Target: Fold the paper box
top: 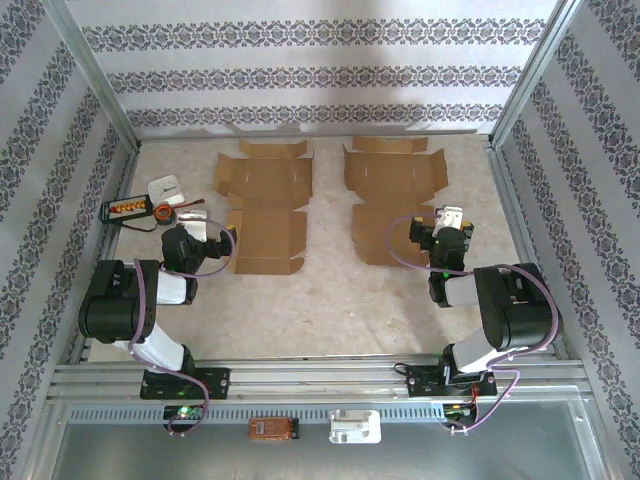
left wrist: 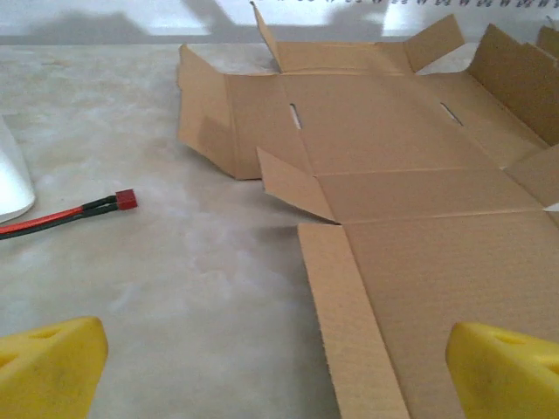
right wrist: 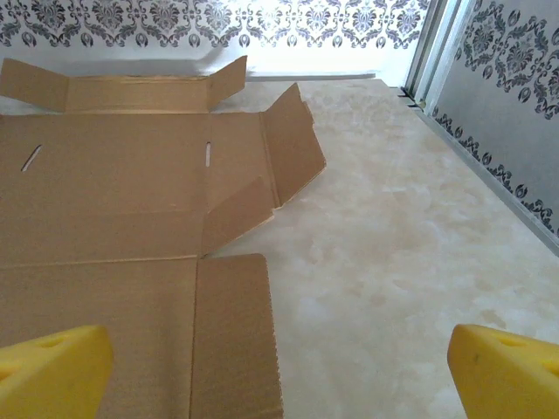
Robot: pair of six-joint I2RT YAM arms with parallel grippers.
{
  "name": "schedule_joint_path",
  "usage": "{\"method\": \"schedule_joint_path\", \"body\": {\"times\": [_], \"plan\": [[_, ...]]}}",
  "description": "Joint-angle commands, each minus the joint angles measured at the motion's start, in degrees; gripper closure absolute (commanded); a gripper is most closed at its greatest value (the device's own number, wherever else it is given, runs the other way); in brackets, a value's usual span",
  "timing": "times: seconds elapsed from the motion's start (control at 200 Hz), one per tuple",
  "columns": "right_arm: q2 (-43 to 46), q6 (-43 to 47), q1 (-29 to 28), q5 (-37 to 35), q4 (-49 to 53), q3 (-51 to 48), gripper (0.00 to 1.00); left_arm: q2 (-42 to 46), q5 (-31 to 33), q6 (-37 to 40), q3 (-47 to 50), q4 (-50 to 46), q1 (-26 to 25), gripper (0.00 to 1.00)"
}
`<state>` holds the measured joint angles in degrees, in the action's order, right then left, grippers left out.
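Alu rail [top: 320, 378] nearest; marbled table [top: 330, 300] w/ flat boxes [top: 262, 205], damask walls [top: 320, 75].

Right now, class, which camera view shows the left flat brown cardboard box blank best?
Top external: the whole left flat brown cardboard box blank lies in frame, unfolded. The left wrist view shows its panels close up, cropped at the edges. The right wrist view faces the right cardboard blank.

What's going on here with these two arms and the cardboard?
Two robot arms are about to fold paper boxes, but nothing is folded yet. Two cut cardboard sheets lie unfolded side by side on the table. The left hand is open at the left edge of the left sheet, and the right hand is open at the right sheet. Neither holds anything.
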<state>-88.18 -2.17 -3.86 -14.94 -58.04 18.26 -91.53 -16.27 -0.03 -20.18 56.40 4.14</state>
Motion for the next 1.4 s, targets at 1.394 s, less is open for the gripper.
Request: {"method": "schedule_joint_path", "body": {"times": [1.394], "plan": [[-14.02, -15.12, -1.93, 16.08, 81.82, 65.38, 0.02, 39.56, -4.03, -34.96, -15.28, -62.28, -30.71, 0.00]]}}
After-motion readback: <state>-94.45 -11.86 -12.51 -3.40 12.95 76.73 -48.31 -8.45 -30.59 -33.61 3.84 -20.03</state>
